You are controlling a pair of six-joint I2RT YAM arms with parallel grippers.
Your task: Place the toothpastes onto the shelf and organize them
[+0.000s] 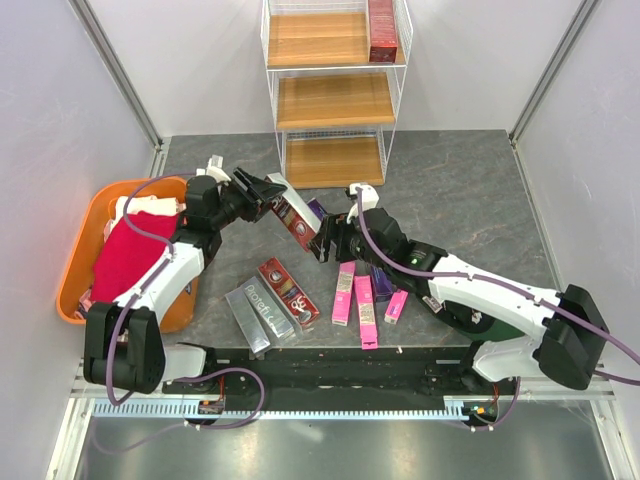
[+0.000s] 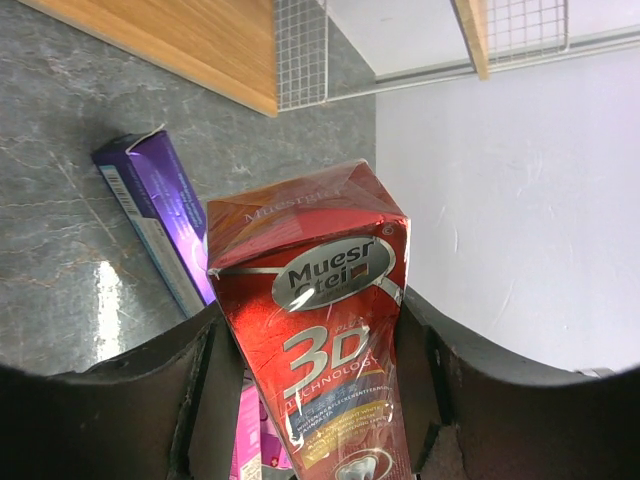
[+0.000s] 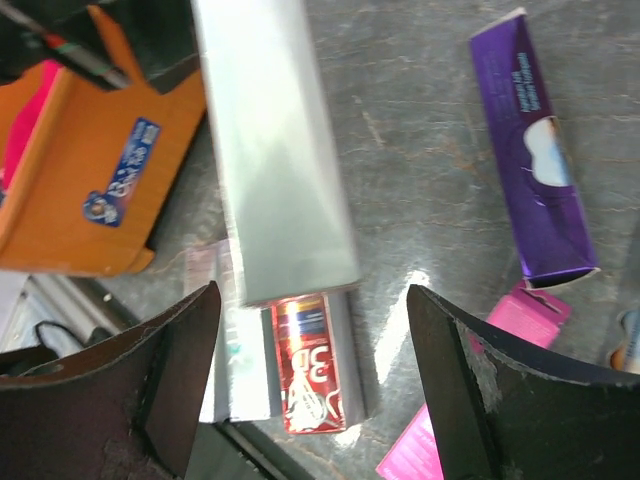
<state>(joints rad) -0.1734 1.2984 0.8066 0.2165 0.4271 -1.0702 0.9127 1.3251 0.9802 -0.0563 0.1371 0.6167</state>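
Left jaws grip the red toothpaste box (image 2: 320,340); right jaws gape wide around what looks like its other end. Seemingly a handover: next, one arm must carry it ahead to the shelf (image 1: 330,100).

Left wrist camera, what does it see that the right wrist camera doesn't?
Only the left wrist view shows the shelf, the white wall, and a red toothpaste box between its jaws. Only the right wrist view shows the orange tub, a long silver box and a second red box lying flat. Both show the grey table, a purple box and pink boxes; whether they're the same ones I can't tell.
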